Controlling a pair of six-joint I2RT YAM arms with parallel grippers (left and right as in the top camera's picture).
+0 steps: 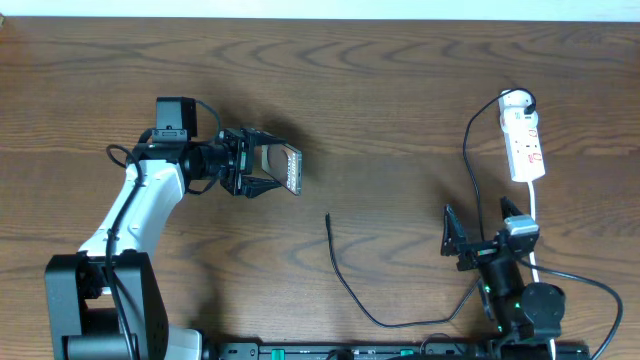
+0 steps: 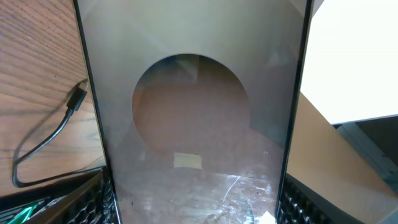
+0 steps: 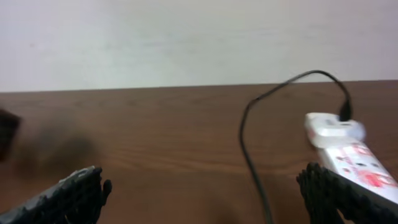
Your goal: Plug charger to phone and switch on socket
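Note:
My left gripper [image 1: 262, 170] is shut on the phone [image 1: 287, 168] and holds it on edge above the table. In the left wrist view the phone [image 2: 193, 124] fills the frame, its round circle mark showing, with a finger on each long side. The charger's plug tip [image 1: 328, 216] lies on the table to the left of the phone in the left wrist view [image 2: 78, 98]. Its black cable [image 1: 372, 318] loops along the front and up to the white socket [image 1: 522, 140]. My right gripper [image 1: 475, 235] is open and empty, below the socket [image 3: 348, 146].
The socket's white cord [image 1: 535, 215] runs down past the right arm. The charger cable [image 3: 249, 143] crosses between my right fingers' view and the socket. A pale wall stands behind the table's far edge [image 3: 186, 87].

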